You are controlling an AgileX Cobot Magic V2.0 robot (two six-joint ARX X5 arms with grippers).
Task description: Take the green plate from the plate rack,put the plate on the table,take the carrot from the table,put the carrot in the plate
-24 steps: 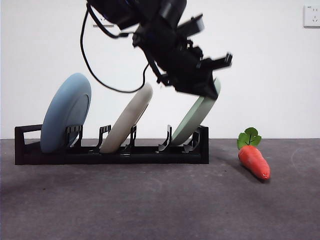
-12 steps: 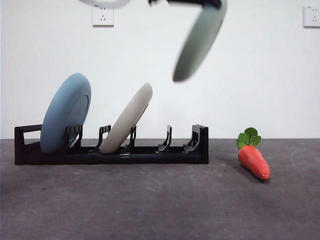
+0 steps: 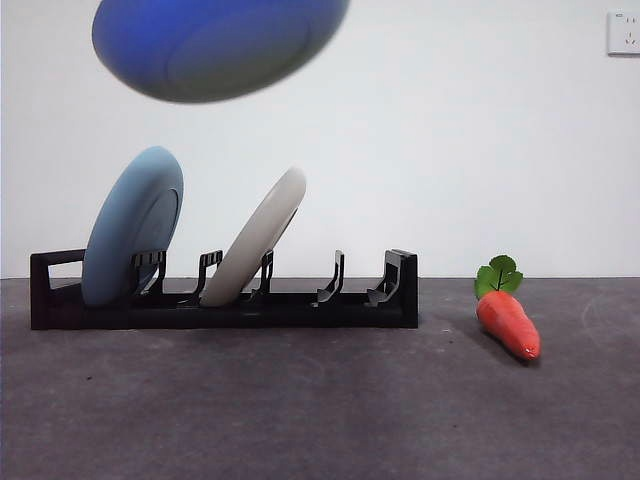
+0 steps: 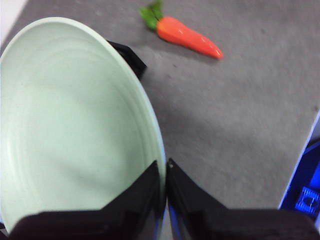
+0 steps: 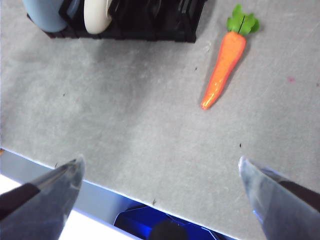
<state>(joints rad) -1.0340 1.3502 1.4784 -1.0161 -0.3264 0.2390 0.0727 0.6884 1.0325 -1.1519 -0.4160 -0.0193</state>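
My left gripper is shut on the rim of the green plate, which fills much of the left wrist view. In the front view the plate hangs high at the top left, blurred and dark bluish from below, well above the plate rack. The gripper itself is out of that view. The rack's two right slots stand empty. The carrot lies on the table right of the rack, leafy top toward the back. My right gripper is open and empty, above the table's front edge, apart from the carrot.
A light blue plate and a cream-white plate lean in the rack's left slots. The table's front edge runs under the right gripper. Bare table lies in front of the rack.
The left gripper lifted the green plate out of the rack's right slot, raised it high and swung it left, tipping it toward flat. The arm has left the front view.
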